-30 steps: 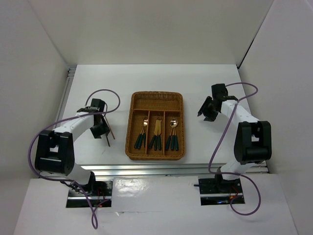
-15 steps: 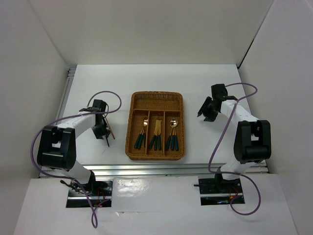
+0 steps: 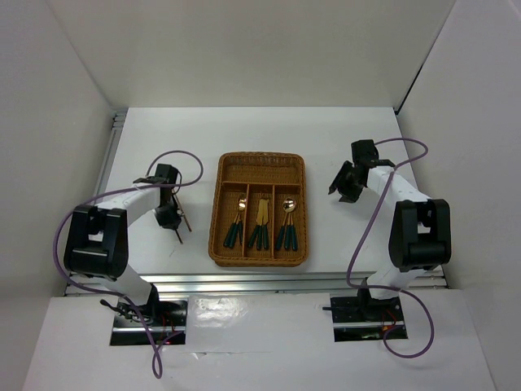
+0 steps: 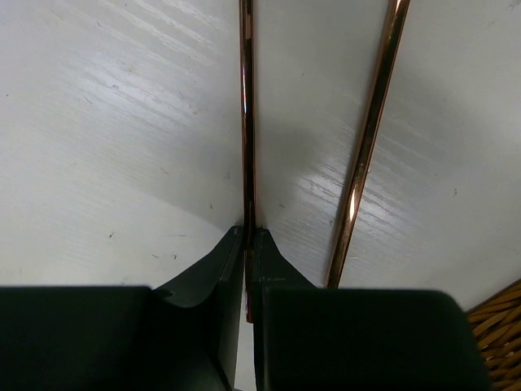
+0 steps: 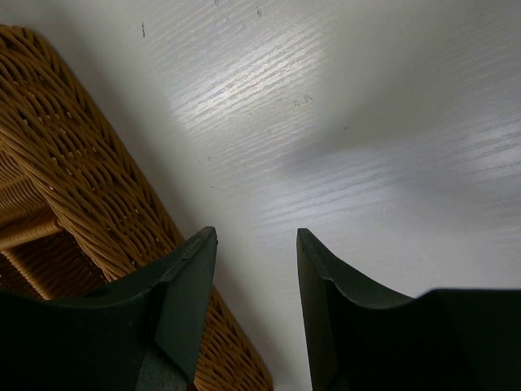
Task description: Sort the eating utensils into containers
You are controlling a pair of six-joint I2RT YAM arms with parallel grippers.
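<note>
Arms are bolted at the near edge of the white table (image 3: 163, 138), one on each side. A brown woven tray (image 3: 218, 213) is set in the middle of the table, with one short end close to the near edge. Three long slots are seen in the near part of the tray. Spoons (image 3: 236, 224) are laid in the left slot, knives (image 3: 260, 224) in the middle slot, and other spoons (image 3: 286, 224) in the right slot. All the dark green handles are turned to the near edge and the gold heads to the far edge.

Between the tray and the left edge of the table, the left claw (image 3: 172, 221) is held low over the table. Two thin red-brown chopsticks (image 3: 185, 218) are seen at its tip. In the left wrist view, the left claw (image 4: 251, 236) is shut tight on the first chopstick (image 4: 247, 122). The second chopstick (image 4: 370, 147) is seen just beside it and is not gripped. It cannot be told if the chopsticks are touching the table. A corner of the tray (image 4: 498, 326) is seen close by.

A little farther back, on the right side of the tray, the right claw (image 3: 342, 186) is held near the tray wall. In the right wrist view, the right claw (image 5: 256, 244) is about half open and nothing is held in it. The tray wall (image 5: 81, 163) is seen by its left finger.

At the far end of the tray, one crosswise slot (image 3: 260, 171) is seen.
</note>
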